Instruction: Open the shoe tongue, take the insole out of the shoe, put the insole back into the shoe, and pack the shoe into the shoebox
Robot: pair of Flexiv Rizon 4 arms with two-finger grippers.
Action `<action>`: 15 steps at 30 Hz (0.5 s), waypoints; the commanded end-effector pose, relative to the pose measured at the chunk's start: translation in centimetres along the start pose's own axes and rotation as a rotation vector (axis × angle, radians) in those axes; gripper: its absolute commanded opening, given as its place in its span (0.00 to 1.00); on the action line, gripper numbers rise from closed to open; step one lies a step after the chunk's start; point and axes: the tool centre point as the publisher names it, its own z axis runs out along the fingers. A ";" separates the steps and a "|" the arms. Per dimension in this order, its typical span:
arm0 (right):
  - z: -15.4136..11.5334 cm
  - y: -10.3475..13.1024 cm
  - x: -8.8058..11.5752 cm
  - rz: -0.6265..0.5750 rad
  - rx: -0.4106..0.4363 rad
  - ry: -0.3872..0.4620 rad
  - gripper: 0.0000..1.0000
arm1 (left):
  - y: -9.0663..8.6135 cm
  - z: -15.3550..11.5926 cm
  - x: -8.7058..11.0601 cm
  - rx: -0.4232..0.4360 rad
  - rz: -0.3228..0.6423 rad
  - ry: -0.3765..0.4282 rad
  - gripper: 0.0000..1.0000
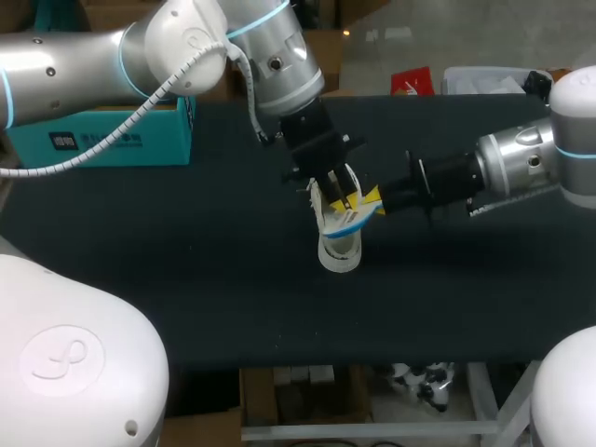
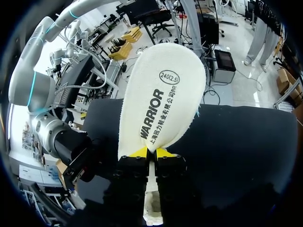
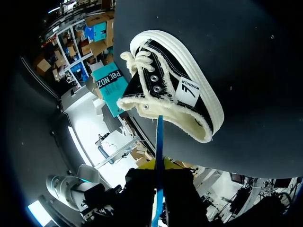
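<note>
Left jaws: clenched on the narrow end of the insole (image 2: 163, 94), with a yellow tip of the left gripper (image 2: 151, 152) on each side.
Right jaws: drawn close on the insole's thin blue edge, which runs between the tips of the right gripper (image 3: 158, 164). It looks pinched from both faces.
Insole: held up off the table. Its cream printed face is turned to the left wrist camera and it is edge-on to the right wrist camera.
Grippers: tips just beside each other over the middle of the table (image 1: 186, 270). The left arm comes in from the far left, the right arm from the right side.
Shoe (image 3: 175, 80): black canvas, white sole, cream lining, white laces (image 3: 134, 60). It is on the table just ahead of the right gripper, collar toward it. The insole's far end reaches the collar; whether they touch, cannot tell.
Shoebox (image 1: 102, 140): teal, at the table's far left edge, well apart from the shoe.
</note>
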 end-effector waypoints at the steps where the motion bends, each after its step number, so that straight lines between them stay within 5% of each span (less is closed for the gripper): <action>1: -0.1 0.3 -0.3 -0.001 0.017 0.006 0.00 | 0.2 0.2 -0.2 0.007 -0.006 0.007 0.00; 5: -0.1 0.5 -0.5 0.002 0.040 0.002 0.00 | 0.6 0.0 -0.1 0.048 -0.031 0.029 0.00; 6: -0.1 0.5 -0.5 0.002 0.042 0.001 0.00 | 0.8 -0.1 -0.1 0.061 -0.036 0.034 0.13; 9: -0.1 0.5 -0.5 0.003 0.055 -0.005 0.00 | 1.4 -0.5 0.1 0.109 -0.070 0.039 0.88; 10: -0.2 0.5 -0.6 0.003 0.062 -0.003 0.00 | 1.7 -0.8 0.2 0.127 -0.080 0.039 1.00; 15: -0.4 0.7 -1.0 0.013 0.084 -0.003 0.00 | 3.8 -2.5 1.4 0.211 -0.152 0.019 1.00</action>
